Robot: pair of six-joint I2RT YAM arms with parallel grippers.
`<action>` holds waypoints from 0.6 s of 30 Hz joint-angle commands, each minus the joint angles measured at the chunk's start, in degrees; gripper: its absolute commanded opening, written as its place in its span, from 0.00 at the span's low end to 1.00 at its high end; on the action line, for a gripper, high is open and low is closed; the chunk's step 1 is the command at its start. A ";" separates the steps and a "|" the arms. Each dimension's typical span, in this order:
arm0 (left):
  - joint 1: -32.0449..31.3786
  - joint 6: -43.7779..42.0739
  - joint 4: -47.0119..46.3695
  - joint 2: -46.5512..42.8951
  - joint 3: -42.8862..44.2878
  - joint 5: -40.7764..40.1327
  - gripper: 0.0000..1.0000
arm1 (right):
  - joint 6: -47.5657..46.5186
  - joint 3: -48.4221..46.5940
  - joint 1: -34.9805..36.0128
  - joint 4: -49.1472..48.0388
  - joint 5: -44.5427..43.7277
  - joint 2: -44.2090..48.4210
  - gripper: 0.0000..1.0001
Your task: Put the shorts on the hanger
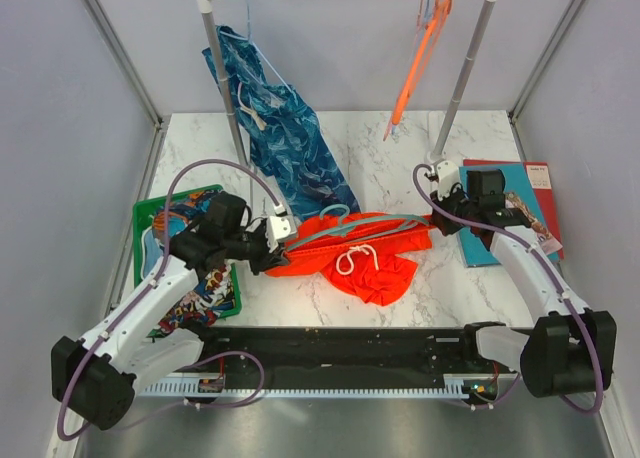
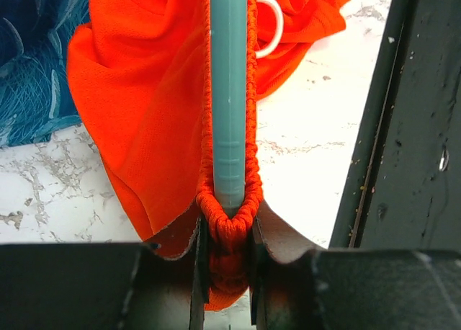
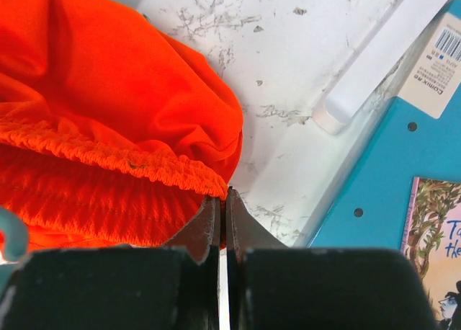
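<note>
Left fingers (image 2: 176,240) clamp shorts (image 2: 144,114) waistband around hanger (image 2: 229,92); right fingers (image 3: 202,233) pinch edge.

Bare marble (image 1: 385,173) lies behind the shorts (image 1: 375,253), hemmed by blue garment (image 1: 290,148), rack pole (image 1: 462,78) and books (image 1: 535,193).

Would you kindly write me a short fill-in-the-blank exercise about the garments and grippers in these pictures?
1. The left gripper and right gripper are both shut on the ____ of the bright orange-red fabric shorts, which wraps the end of the thin teal plastic hanger.
2. The shorts' looped cord drawstring is ____ in colour.
3. The multicoloured comic-print cloth lies in a ____ plastic tray.
Missing words: waistband; white; green.
</note>
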State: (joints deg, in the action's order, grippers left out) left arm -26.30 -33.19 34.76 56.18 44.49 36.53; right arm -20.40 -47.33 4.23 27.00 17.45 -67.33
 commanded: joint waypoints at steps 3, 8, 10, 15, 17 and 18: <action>1.70 -7.07 9.09 2.34 2.09 -7.61 0.02 | -6.31 -6.80 -3.97 2.78 -8.05 0.71 0.00; 1.61 -6.80 9.62 7.35 6.04 -9.29 0.02 | -7.54 -7.43 -4.05 6.04 -5.77 3.25 0.00; 1.43 -6.45 9.53 9.55 7.36 -9.37 0.02 | -8.07 -7.42 -3.97 7.44 -4.71 4.22 0.00; -0.67 -5.66 8.75 11.93 9.65 -10.61 0.02 | -8.69 -10.31 -4.05 11.22 -1.38 4.93 0.00; -2.16 -5.66 8.57 12.54 10.09 -11.65 0.02 | -8.69 -11.64 -4.05 12.63 0.55 4.67 0.00; -4.09 -5.40 8.48 12.72 10.26 -12.36 0.02 | -8.60 -13.21 -4.05 14.29 1.96 4.40 0.00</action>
State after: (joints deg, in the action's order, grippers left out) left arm -28.14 -37.58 37.63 68.53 52.64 31.68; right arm -25.50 -54.83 2.74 38.63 22.90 -63.79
